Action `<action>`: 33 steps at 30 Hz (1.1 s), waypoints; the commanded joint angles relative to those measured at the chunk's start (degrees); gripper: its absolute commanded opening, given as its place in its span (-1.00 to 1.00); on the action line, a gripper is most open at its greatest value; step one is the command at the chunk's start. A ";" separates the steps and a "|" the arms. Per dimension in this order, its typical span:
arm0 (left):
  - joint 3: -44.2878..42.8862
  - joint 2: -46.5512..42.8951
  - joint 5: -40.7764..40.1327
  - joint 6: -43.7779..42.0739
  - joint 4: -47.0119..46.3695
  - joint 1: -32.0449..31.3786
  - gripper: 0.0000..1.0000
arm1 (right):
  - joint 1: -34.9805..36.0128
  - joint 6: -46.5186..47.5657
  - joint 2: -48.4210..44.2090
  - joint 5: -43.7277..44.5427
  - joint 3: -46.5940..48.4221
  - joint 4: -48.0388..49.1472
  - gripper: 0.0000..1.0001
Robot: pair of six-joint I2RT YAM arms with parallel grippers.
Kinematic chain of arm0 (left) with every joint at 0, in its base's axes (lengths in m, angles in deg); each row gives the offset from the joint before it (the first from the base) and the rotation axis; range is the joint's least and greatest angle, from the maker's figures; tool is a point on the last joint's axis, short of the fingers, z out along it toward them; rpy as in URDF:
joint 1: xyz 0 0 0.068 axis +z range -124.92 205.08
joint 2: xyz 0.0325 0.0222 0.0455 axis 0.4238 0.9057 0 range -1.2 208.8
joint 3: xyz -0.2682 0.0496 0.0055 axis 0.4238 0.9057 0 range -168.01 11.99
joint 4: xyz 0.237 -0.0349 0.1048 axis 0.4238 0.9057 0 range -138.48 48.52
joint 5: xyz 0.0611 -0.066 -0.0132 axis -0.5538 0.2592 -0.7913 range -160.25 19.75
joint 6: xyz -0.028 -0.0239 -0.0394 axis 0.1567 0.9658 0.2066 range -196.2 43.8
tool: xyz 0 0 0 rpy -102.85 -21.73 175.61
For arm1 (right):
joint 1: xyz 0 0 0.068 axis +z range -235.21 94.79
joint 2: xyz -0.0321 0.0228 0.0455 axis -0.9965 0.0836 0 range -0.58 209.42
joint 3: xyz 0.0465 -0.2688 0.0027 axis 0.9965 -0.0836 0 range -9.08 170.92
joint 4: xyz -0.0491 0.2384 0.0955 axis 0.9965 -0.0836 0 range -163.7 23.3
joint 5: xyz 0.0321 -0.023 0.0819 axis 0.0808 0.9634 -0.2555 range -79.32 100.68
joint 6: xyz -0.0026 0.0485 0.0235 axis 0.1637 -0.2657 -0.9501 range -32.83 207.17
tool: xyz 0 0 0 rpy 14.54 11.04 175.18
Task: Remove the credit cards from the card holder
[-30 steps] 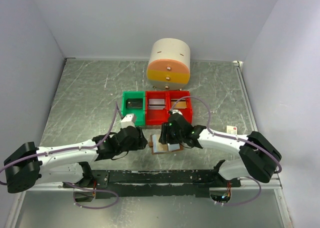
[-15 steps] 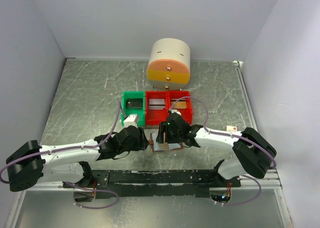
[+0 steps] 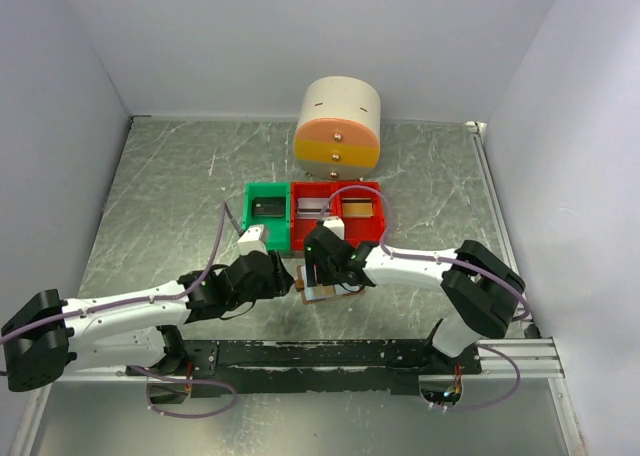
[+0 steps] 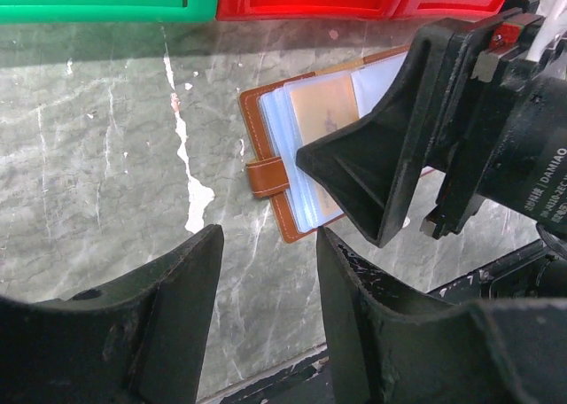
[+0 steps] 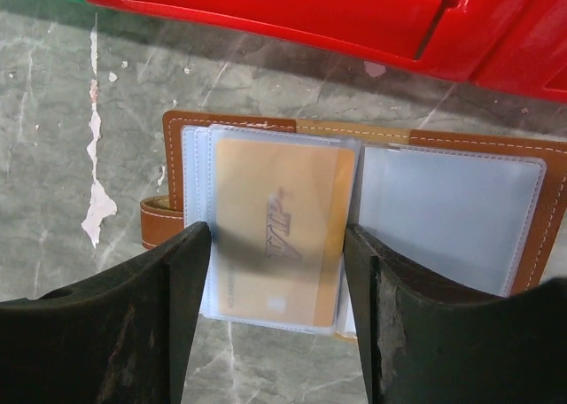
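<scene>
The card holder lies open and flat on the table in front of the red bins, its brown border and strap facing left. Its left clear sleeve holds a gold credit card, which also shows in the left wrist view. The right sleeve looks pale and empty. My right gripper hovers over the left panel, open, one finger on each side of the gold card. My left gripper stands open over bare table just left of the holder's strap, with nothing between its fingers.
A green bin and two red bins stand in a row just behind the holder, each with small things inside. A round cream and orange drawer unit sits further back. The black rail runs along the near edge.
My right gripper has stayed over the holder's left panel, and its jaws have widened. The left gripper has hardly moved.
</scene>
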 commanded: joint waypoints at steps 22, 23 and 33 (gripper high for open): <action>-0.10 8.98 13.79 -5.58 -19.79 -0.01 0.16 | -11.96 -3.30 -8.26 -27.13 -23.13 31.20 -0.05; -0.11 9.90 14.53 -5.68 -20.97 -0.02 0.16 | -12.36 -3.55 -8.29 -27.81 -23.51 32.35 -0.05; 1.60 18.16 18.46 -3.72 -29.51 0.73 0.13 | -13.95 -3.61 -7.89 -29.62 -25.04 34.27 -0.05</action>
